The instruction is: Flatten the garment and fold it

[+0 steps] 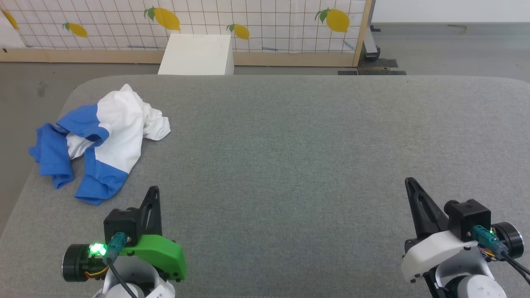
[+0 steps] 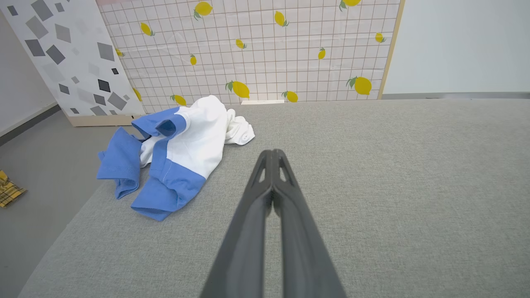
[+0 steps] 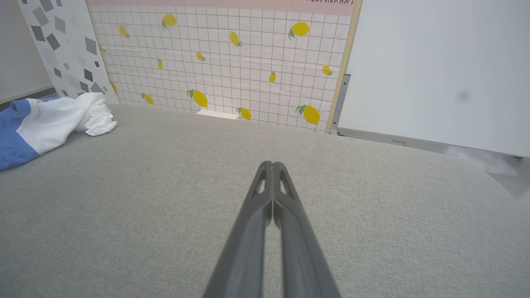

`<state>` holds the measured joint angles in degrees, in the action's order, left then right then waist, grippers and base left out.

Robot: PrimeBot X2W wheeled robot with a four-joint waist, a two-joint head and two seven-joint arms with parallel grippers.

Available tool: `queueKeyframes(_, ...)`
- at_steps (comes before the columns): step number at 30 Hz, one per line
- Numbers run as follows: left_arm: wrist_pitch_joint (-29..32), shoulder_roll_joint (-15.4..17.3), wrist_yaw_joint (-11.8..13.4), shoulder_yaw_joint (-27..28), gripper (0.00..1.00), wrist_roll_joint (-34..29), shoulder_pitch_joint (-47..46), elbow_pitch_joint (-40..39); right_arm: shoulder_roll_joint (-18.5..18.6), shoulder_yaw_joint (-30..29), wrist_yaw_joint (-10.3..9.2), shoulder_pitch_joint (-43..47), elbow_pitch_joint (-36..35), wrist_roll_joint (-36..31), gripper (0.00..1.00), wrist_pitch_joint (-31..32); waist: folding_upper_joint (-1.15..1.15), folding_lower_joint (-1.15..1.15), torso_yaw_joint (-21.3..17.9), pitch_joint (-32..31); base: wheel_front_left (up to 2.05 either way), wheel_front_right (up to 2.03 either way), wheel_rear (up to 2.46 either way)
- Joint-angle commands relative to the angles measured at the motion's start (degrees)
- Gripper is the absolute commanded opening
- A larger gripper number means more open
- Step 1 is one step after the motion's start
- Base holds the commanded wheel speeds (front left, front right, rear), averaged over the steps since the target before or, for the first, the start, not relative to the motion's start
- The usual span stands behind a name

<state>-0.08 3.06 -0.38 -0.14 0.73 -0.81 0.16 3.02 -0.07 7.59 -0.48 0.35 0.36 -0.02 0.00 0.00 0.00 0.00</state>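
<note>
Crumpled garment at upper left of frame, not yet flattened.
It lies bunched by the left edge of the tabletop, long axis lower-left to upper-right; left pincer, fingers together, empty, just below and right of it, judged the nearer arm; right pincer, fingers together, empty, well apart at lower right.

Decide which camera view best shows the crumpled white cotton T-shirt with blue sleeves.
The head view: it looks down on the whole white cotton T-shirt with blue sleeves. The left wrist view shows it whole but obliquely; the right wrist view crops it at the frame edge.
</note>
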Motion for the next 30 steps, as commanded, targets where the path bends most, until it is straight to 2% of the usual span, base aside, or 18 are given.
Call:
queueKeyframes(1, 0.08, -0.18, 0.38, 0.14, 0.00, -0.73, 0.81, -0.16, -0.14, 0.07, -0.10, 0.48, -0.35, -0.36, 0.00, 0.02, 0.00, 0.00, 0.00, 0.00, 0.00, 0.00, 0.00)
queueKeyframes(23, 0.00, 0.00, 0.00, 0.00, 0.00, 0.00, 0.00, 0.00, 0.00, 0.00, 0.00, 0.00, 0.00, 0.00, 0.00, 0.00, 0.00, 0.00, 0.00, 0.00, 0.00, 0.00, 0.00)
queueKeyframes(24, -0.01, 0.01, 0.00, -0.05, 1.00, 0.06, -0.01, 0.01, 0.01, -0.02, 0.00, 0.00, 0.02, 0.03, 1.00, 0.01, 0.00, 0.00, 0.00, 0.00, 0.00, 0.00, 0.00)
queueKeyframes(30, -0.30, 0.01, 0.16, -0.46, 1.00, 0.46, -0.12, 0.25, 0.01, -0.03, 0.00, -0.08, 0.17, 0.19, 1.00, -0.24, 0.00, 0.00, 0.00, 0.00, 0.00, 0.00, 0.00)
